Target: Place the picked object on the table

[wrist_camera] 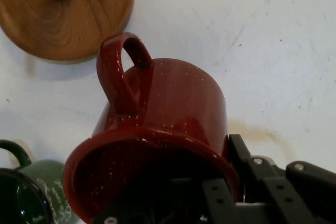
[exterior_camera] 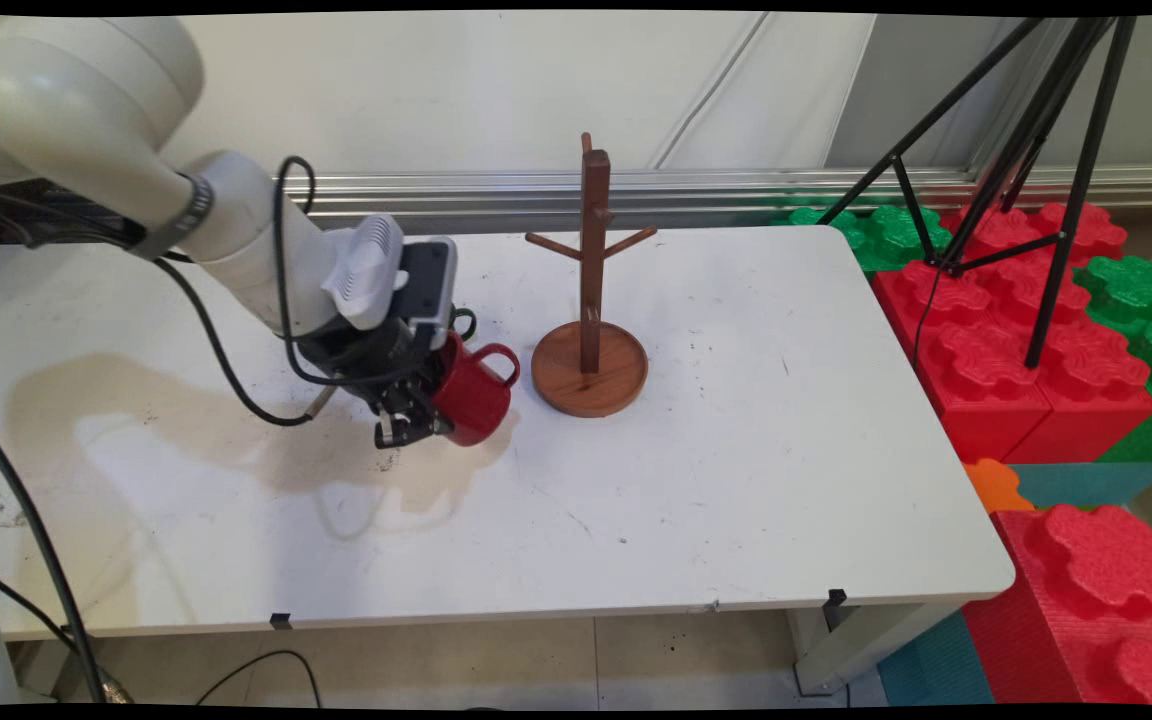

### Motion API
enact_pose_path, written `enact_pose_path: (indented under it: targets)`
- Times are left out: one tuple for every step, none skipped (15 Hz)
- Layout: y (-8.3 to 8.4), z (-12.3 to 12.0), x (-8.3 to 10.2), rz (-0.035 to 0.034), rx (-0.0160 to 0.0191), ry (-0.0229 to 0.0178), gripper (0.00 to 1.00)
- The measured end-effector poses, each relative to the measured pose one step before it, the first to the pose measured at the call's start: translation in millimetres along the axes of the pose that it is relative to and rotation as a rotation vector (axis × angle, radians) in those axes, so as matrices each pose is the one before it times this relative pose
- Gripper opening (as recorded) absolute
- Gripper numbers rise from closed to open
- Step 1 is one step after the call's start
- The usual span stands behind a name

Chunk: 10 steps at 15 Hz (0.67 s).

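My gripper (exterior_camera: 414, 425) is shut on the rim of a red mug (exterior_camera: 474, 392), which hangs tilted just above the white table (exterior_camera: 736, 480). In the hand view the red mug (wrist_camera: 168, 119) fills the middle, its handle (wrist_camera: 123, 72) pointing up toward the wooden base (wrist_camera: 63, 14) of the mug tree. One finger sits inside the mug's mouth, the other outside its wall. The wooden mug tree (exterior_camera: 591, 300) stands upright a short way to the mug's right, its pegs bare. A green mug (wrist_camera: 31, 192) sits close behind the hand, mostly hidden in the main view (exterior_camera: 463, 322).
Red and green foam blocks (exterior_camera: 1026, 330) are stacked off the table's right edge, with a black tripod (exterior_camera: 1036, 150) standing on them. Black cables (exterior_camera: 236, 370) hang from the arm over the table's left part.
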<state>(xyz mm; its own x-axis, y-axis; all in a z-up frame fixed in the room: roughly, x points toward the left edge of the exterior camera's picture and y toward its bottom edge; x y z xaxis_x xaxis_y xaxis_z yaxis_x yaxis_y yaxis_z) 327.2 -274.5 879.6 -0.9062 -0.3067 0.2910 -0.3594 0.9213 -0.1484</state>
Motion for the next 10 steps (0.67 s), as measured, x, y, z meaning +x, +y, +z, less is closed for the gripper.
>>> enact_pose_path:
  targets:
    - [-1.25, 4.9, 2.47, 0.011, -0.00207, -0.01591, 0.0]
    - [-1.07, 4.05, 1.83, 0.00793, -0.00118, -0.01373, 0.0]
    - [-1.26, 4.39, 1.76, 0.00751, 0.00012, -0.01658, 0.0]
    - [-1.13, 3.97, 1.59, 0.0069, 0.00154, -0.01629, 0.0]
    - [-0.76, 3.0, 1.09, 0.00647, 0.00235, -0.01351, 0.0]
    - [-0.35, 1.59, 0.51, 0.00482, 0.00263, -0.00839, 0.0]
    - [-0.36, 2.09, 0.65, 0.00774, 0.00364, -0.01198, 0.0]
    - [0.44, 2.05, 0.32, 0.01058, 0.00416, -0.0135, 0.0]
    - [1.12, 1.72, 0.0, 0.01046, 0.00282, -0.0127, 0.0]
    - [0.84, 1.45, 0.12, 0.00921, 0.00276, -0.00997, 0.0]
